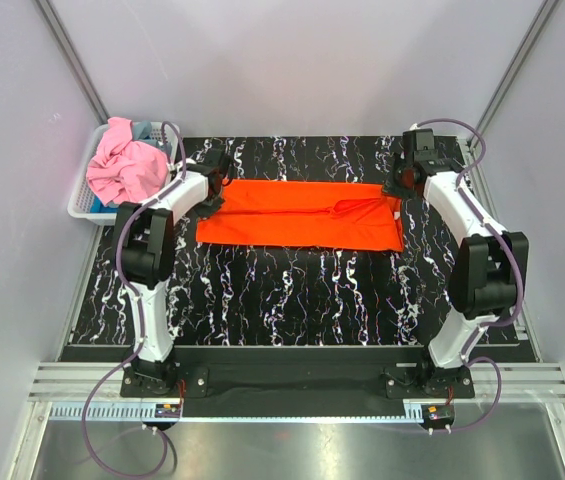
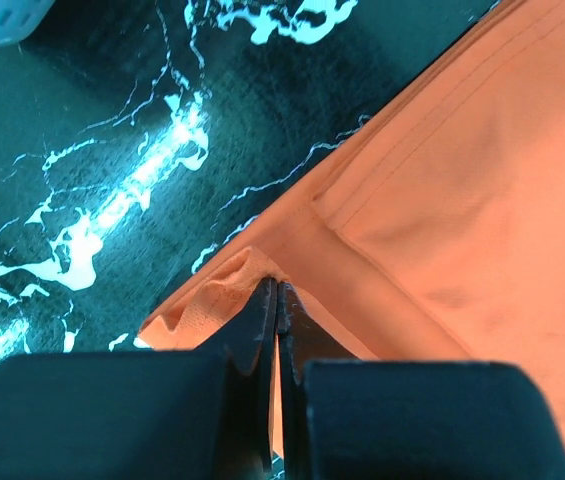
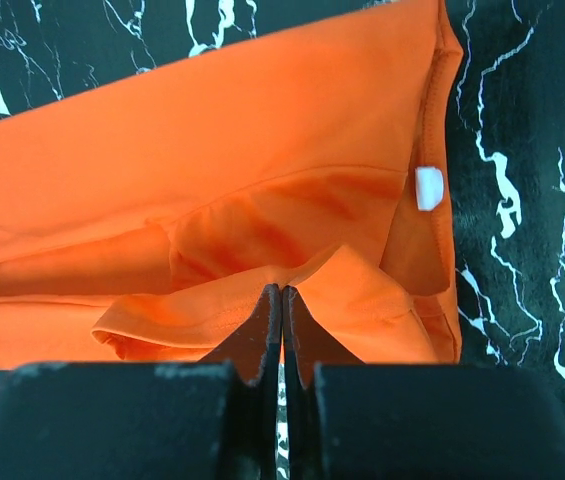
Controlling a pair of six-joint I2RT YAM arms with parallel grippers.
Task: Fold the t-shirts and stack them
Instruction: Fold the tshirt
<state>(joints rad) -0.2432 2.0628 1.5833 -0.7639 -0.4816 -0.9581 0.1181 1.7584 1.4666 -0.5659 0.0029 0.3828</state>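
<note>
The orange t-shirt (image 1: 297, 213) lies flat on the surface (image 1: 292, 300) just right of the white basket (image 1: 80, 205). It forms a long band whose axis runs straight away from the basket. The left fingers (image 2: 257, 320) are pressed together on a corner of cloth at the end nearest the basket. The right fingers (image 3: 262, 330) are clamped the same way on a fold at the end farthest from it. With each arm on its own end, the next fold likely carries the pinched edge across the short axis. The pink t-shirt (image 1: 122, 165) is heaped in the basket.
</note>
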